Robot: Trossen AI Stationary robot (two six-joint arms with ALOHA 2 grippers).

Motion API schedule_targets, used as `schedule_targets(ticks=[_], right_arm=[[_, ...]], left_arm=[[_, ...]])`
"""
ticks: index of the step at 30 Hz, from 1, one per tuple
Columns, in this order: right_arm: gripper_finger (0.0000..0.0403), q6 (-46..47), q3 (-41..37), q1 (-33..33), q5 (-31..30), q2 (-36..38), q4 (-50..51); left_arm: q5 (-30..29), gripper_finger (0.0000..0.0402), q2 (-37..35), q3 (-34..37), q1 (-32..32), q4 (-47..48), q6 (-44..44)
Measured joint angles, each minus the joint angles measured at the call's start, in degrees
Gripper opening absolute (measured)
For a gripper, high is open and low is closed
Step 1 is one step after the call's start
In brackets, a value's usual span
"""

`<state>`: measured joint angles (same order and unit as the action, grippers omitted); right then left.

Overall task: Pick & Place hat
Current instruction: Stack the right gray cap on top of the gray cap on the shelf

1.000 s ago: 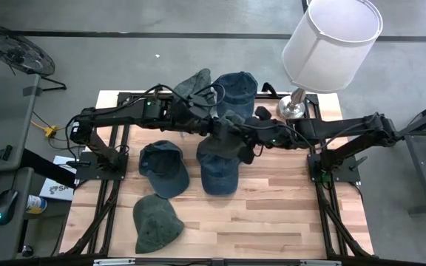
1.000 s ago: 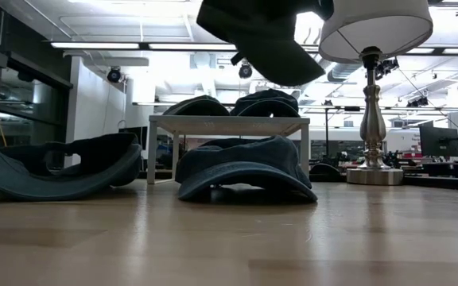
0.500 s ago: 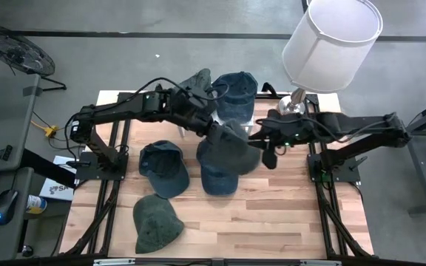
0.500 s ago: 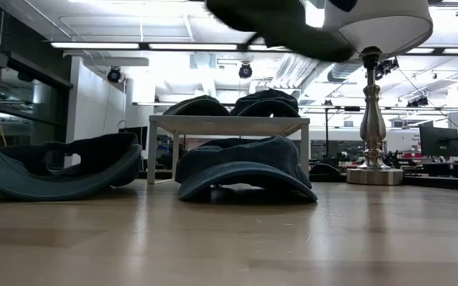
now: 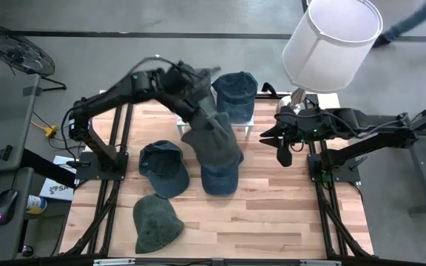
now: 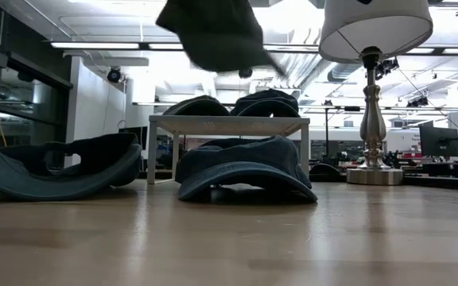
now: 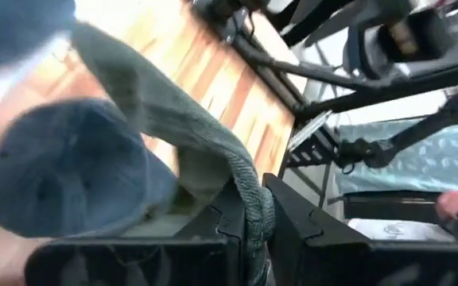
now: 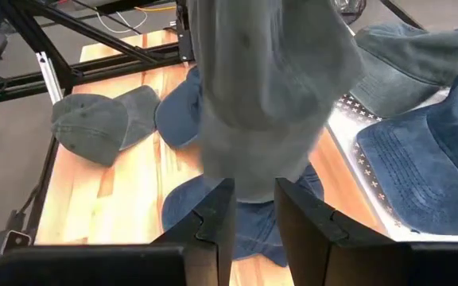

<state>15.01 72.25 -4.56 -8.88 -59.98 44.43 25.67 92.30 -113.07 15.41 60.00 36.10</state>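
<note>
The left hand [image 7: 249,230] is clamped on the rim of a grey-green hat [image 5: 211,139], which hangs in the air below it, its long axis slanting from the hand down toward the blue hat [image 5: 219,176] on the tabletop [image 5: 272,214]. The right hand [image 5: 282,142] stands off to the side, fingers slightly parted and holding nothing, with open space between it and the hat.
</note>
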Motion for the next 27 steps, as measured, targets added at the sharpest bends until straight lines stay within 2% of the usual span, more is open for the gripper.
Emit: schedule_targets(ticks=[6,10,15,19,27], right_arm=[[0.0082,0.0,0.0,0.0,-0.2,0.0,0.4],[0.0083,0.1,0.0,0.0,-1.4,0.0,0.4],[0.0083,0.0,0.0,0.0,-4.9,0.0,0.5],[0.0083,0.3,0.0,0.0,-8.4,0.0,0.5],[0.0083,0.7,0.0,0.0,-10.4,0.0,0.5]], left_arm=[[7.0,0.0022,-0.1,-6.7,7.2,9.9,-8.6],[11.4,0.0022,-0.3,-9.3,11.1,13.3,-15.1],[18.1,0.0022,-0.1,-10.2,14.8,16.4,-25.3],[22.8,0.0022,-0.1,-10.2,17.4,20.3,-37.1],[26.3,0.0022,-0.1,-10.2,21.9,23.7,-52.8]])
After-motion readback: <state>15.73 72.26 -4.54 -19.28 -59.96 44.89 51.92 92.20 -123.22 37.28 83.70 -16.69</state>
